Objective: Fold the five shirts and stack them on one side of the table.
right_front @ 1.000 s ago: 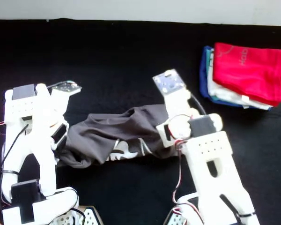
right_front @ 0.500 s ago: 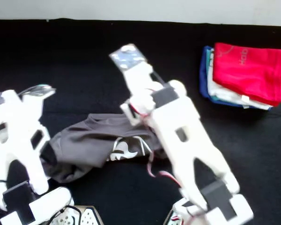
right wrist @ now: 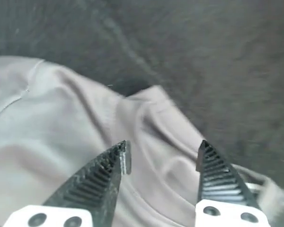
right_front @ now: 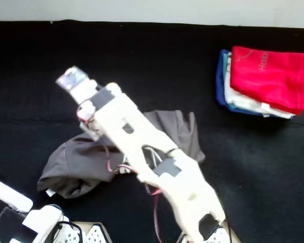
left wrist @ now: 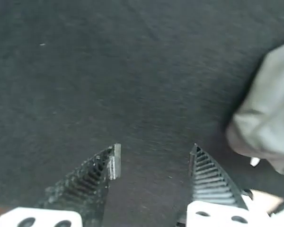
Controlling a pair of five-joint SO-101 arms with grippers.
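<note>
Hanging with its two toothed fingers spread wide apart, the right gripper (right wrist: pixel 163 152) is pinching nothing. It is sitting just above the crumpled grey cotton shirt (right wrist: pixel 61 123), whose folds and seamed edge are lying under and between the fingers. In the high view the white right arm (right_front: pixel 142 147) is spanning that shirt diagonally, from the near edge towards the far left, and is hiding the shirt's middle. The shirt is lying loose and unfolded on the black cloth-covered counter (right_front: pixel 142 55), left of centre. The left gripper (left wrist: pixel 155 152) is likewise standing spread and empty over bare black cloth, with one edge of the grey shirt off to its side, apart from its fingers. The white left arm (right_front: pixel 20 215) is sitting at the near left corner. Well apart, at the far right, a stack of folded shirts (right_front: pixel 243 101) is resting, with a red shirt (right_front: pixel 266 76) lying on top of white and blue layers.
</note>
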